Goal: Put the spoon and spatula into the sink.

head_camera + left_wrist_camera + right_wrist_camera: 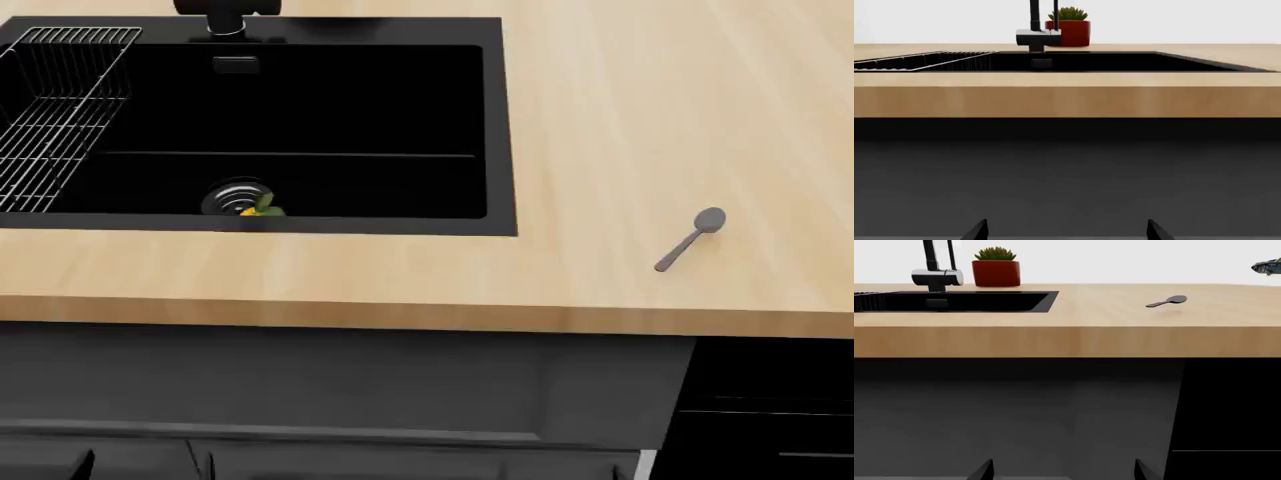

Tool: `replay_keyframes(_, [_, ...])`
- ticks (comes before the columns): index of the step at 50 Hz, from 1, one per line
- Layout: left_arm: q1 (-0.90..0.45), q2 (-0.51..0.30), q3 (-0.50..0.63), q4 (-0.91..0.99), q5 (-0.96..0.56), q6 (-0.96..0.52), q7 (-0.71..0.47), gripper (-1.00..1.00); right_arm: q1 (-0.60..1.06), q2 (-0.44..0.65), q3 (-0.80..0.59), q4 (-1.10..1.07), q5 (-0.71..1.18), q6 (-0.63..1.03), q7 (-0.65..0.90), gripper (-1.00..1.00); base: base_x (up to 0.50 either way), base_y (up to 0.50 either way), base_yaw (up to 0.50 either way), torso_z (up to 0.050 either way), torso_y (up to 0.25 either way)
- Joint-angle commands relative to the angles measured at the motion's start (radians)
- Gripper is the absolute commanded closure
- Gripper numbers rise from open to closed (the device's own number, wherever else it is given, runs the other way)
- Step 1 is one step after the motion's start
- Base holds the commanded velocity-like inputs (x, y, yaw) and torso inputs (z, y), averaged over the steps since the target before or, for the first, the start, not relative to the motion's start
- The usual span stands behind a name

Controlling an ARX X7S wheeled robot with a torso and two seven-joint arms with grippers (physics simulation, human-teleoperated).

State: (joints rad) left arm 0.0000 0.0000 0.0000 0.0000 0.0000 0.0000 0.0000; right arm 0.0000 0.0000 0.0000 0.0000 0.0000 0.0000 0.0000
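Note:
The small grey spoon (690, 238) lies on the wooden counter to the right of the sink (497, 130), bowl pointing away; it also shows in the right wrist view as the spoon (1167, 301). The black sink (1121, 61) has a round drain (240, 197). The spatula is out of view. My left gripper (1067, 231) and right gripper (1063, 471) are both open with nothing between the fingers. They hang low in front of the dark cabinet, below the counter's edge, the left facing the sink and the right facing the stretch between sink and spoon.
A wire rack (54, 110) sits in the sink's left side, and a small orange-and-green thing (260, 208) lies by the drain. A black faucet (1034, 30) and a red potted plant (1071, 30) stand behind the sink. A fish-like object (1267, 266) shows far right.

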Motion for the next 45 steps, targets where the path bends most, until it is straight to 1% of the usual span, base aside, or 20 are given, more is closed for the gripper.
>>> replay_keyframes(1, [-0.003, -0.011, 0.013, -0.017, -0.011, 0.014, -0.013, -1.0, 0.007, 0.065, -0.08, 0.026, 0.066, -0.024, 0.078, -1.0, 0.0, 0.0, 0.0, 0.0, 0.0])
replay_keyframes(2, [-0.001, -0.017, 0.019, -0.002, -0.018, 0.001, -0.02, -1.0, 0.005, 0.068, -0.083, 0.002, 0.067, -0.001, 0.08, -1.0, 0.0, 0.0, 0.0, 0.0, 0.0])
replay_keyframes(7, [-0.002, -0.034, 0.04, 0.001, -0.032, 0.001, -0.041, -1.0, 0.003, 0.071, -0.088, 0.004, 0.088, -0.01, 0.08, -1.0, 0.0, 0.0, 0.0, 0.0, 0.0])
replay_keyframes(8, [-0.002, -0.036, 0.043, 0.002, -0.036, 0.0, -0.044, -1.0, 0.006, 0.075, -0.098, 0.0, 0.075, 0.017, 0.086, -1.0, 0.0, 0.0, 0.0, 0.0, 0.0])
replay_keyframes(12, [-0.004, -0.042, 0.052, -0.001, -0.042, 0.003, -0.053, -1.0, 0.001, 0.074, -0.097, 0.007, 0.102, -0.019, 0.074, -1.0, 0.0, 0.0, 0.0, 0.0, 0.0])
replay_keyframes(13, [-0.001, -0.046, 0.053, -0.001, -0.046, 0.002, -0.053, -1.0, 0.004, 0.08, -0.096, 0.002, 0.08, -0.006, 0.095, -1.0, 0.0, 0.0, 0.0, 0.0, 0.0])
replay_keyframes(25, [0.0, -0.068, 0.083, 0.006, -0.059, 0.01, -0.073, -1.0, -0.004, 0.096, -0.107, -0.001, 0.093, -0.013, 0.113, -1.0, 0.0, 0.0, 0.0, 0.0, 0.0])
replay_keyframes(31, [0.003, -0.074, 0.086, 0.041, -0.069, -0.016, -0.092, -1.0, -0.011, 0.106, -0.116, -0.028, 0.092, -0.003, 0.125, -1.0, 0.0, 0.0, 0.0, 0.0, 0.0])
replay_keyframes(34, [0.013, -0.083, 0.101, 0.157, -0.032, -0.099, -0.123, -1.0, -0.025, 0.12, -0.13, -0.148, 0.078, 0.056, 0.136, -1.0, 0.0, 0.0, 0.0, 0.0, 0.0])
replay_keyframes(36, [0.014, -0.083, 0.1, 0.236, -0.036, -0.166, -0.135, -1.0, -0.031, 0.129, -0.14, -0.229, 0.065, 0.108, 0.144, -1.0, 0.0, 0.0, 0.0, 0.0, 0.0])
replay_keyframes(38, [-0.001, -0.083, 0.102, 0.32, -0.013, -0.271, -0.164, -1.0, -0.027, 0.139, -0.149, -0.324, 0.057, 0.192, 0.151, -1.0, 0.0, 0.0, 0.0, 0.0, 0.0])
replay_keyframes(40, [-0.032, -0.081, 0.104, 0.413, 0.009, -0.431, -0.189, -1.0, -0.015, 0.151, -0.155, -0.413, 0.046, 0.275, 0.155, -1.0, 0.0, 0.0, 0.0, 0.0, 0.0])
replay_keyframes(42, [-0.082, -0.083, 0.095, 0.504, -0.003, -0.586, -0.185, -1.0, 0.008, 0.165, -0.157, -0.506, 0.047, 0.398, 0.153, -1.0, 0.0, 0.0, 0.0, 0.0, 0.0])
replay_keyframes(43, [-0.13, -0.069, 0.063, 0.552, -0.048, -0.696, -0.173, -1.0, 0.028, 0.172, -0.153, -0.556, 0.054, 0.46, 0.149, -1.0, 0.0, 0.0, 0.0, 0.0, 0.0])
replay_keyframes(45, [-0.204, -0.078, 0.073, 0.585, -0.042, -0.783, -0.178, -1.0, 0.092, 0.176, -0.145, -0.615, 0.045, 0.594, 0.164, -1.0, 0.0, 0.0, 0.0, 0.0, 0.0])
